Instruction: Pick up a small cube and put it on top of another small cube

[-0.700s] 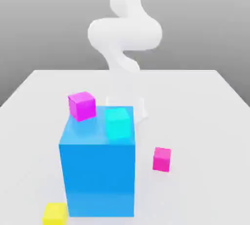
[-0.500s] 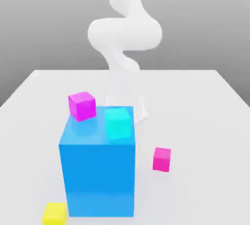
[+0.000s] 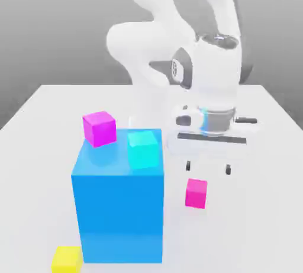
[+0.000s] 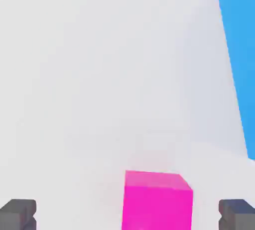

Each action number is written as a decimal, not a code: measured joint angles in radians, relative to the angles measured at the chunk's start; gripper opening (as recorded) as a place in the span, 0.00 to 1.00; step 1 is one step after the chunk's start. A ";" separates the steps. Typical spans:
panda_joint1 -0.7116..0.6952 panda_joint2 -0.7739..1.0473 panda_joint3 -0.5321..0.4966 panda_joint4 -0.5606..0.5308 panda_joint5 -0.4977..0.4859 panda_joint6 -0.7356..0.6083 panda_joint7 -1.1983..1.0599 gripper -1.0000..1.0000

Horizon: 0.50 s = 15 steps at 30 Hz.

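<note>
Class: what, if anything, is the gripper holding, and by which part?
Nothing. The gripper hangs open above the pink cube, its fingertips wide apart.

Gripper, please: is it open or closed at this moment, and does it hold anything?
Gripper: open, holding nothing; it hangs above the hot-pink cube, fingertips wide apart on either side.

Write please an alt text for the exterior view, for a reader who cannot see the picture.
A white robot arm holds its open gripper just above a small hot-pink cube on a white table. On the exterior view's left stands a big blue block, with a cyan cube and a purple-magenta cube at its top, and a yellow cube at its foot.
</note>
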 joint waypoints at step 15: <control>0.264 0.280 -0.335 0.040 -0.253 0.235 0.189 0.00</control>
